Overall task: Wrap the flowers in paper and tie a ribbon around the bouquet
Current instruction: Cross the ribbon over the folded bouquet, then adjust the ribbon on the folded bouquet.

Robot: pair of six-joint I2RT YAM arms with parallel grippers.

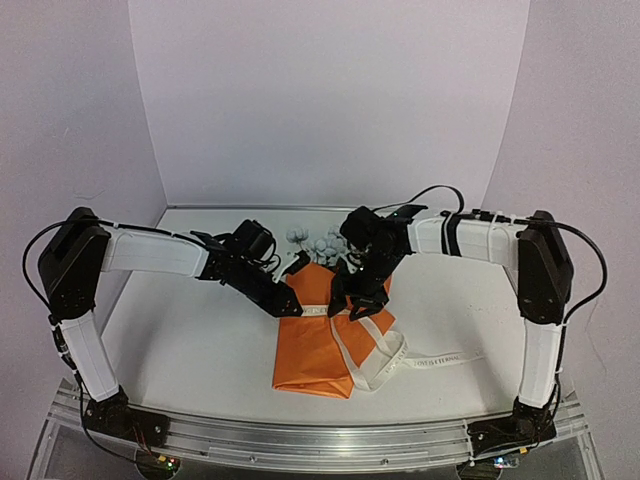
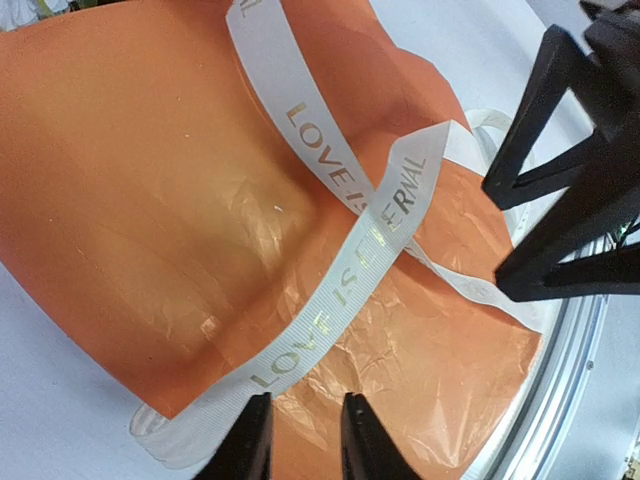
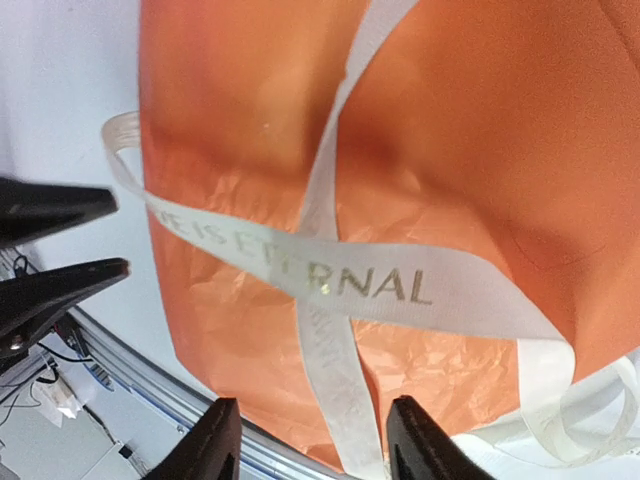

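Left and right jaws stand apart, empty, above the crossed ribbon [image 2: 365,240]; best grip each tail near the crossing, pulling evenly.

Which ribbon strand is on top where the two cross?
The strand reading ETERNAL, running across the orange paper; it passes unbroken over the other strand.
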